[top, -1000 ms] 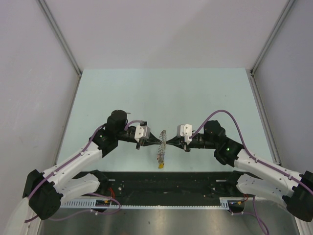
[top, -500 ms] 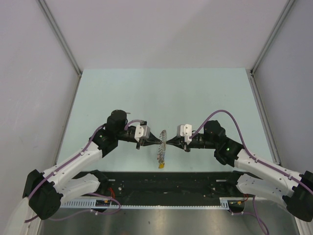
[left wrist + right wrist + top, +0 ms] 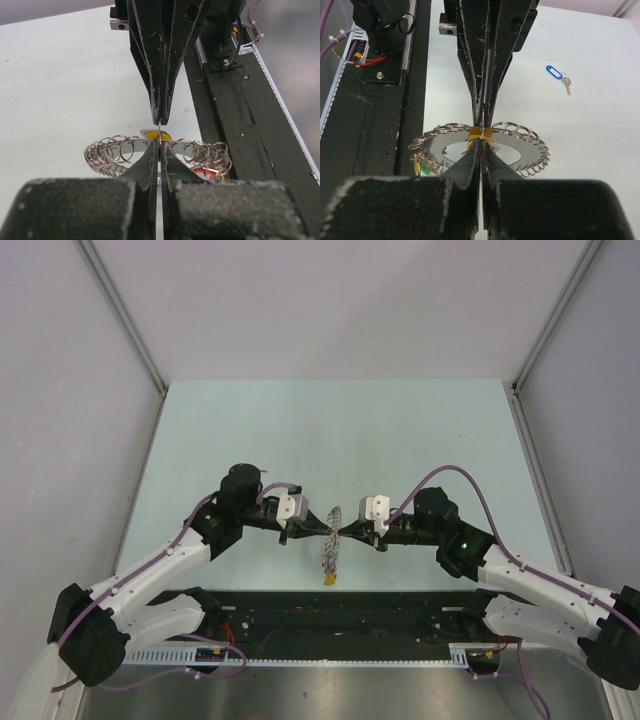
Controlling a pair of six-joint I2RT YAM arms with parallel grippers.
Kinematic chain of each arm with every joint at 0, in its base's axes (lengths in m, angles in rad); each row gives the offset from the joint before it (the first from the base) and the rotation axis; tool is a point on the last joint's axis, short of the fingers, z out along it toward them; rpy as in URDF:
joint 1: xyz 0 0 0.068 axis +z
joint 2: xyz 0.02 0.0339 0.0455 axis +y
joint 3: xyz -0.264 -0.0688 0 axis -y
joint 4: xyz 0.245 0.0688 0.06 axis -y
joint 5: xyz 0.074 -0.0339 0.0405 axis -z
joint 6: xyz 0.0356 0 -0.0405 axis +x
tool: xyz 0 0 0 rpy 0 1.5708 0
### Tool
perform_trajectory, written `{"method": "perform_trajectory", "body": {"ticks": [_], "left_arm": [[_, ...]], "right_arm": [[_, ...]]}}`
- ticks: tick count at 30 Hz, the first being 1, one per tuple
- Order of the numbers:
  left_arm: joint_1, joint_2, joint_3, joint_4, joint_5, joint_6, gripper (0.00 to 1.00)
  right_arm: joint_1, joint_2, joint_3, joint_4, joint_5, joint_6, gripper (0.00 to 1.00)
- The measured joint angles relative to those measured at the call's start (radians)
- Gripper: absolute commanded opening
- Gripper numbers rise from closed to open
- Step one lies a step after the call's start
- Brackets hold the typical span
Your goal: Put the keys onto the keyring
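The keyring (image 3: 329, 552), a flat grey ring fringed with small metal loops, hangs on edge between the two grippers. My left gripper (image 3: 331, 530) is shut on its rim (image 3: 120, 146). My right gripper (image 3: 345, 531) meets it tip to tip, shut at the same spot on a small wire loop beside a yellow-tagged key (image 3: 481, 133). In the left wrist view the yellow tag (image 3: 156, 134) sits just behind the fingertips. A blue-tagged key (image 3: 556, 74) lies loose on the table. Red, green and yellow tags hang from the ring's lower part (image 3: 206, 173).
The pale green table (image 3: 330, 430) is walled by grey panels on three sides. A black rail with the arm bases (image 3: 340, 610) runs along the near edge, close under the hanging ring.
The right gripper has not moved. The ring and the left arm hold their place.
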Motion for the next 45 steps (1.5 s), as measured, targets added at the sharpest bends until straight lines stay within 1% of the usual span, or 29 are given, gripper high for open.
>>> {"method": "perform_trajectory", "body": {"ticks": [29,45], "left_arm": [[0.019,-0.021,0.011,-0.008,-0.010,-0.006,0.00],[0.019,0.018,0.030,-0.050,-0.006,0.001,0.00]], "right_arm": [[0.013,-0.013,0.000,-0.003,0.053,-0.002,0.00],[0.013,-0.019,0.000,-0.002,0.052,-0.002,0.00]]}}
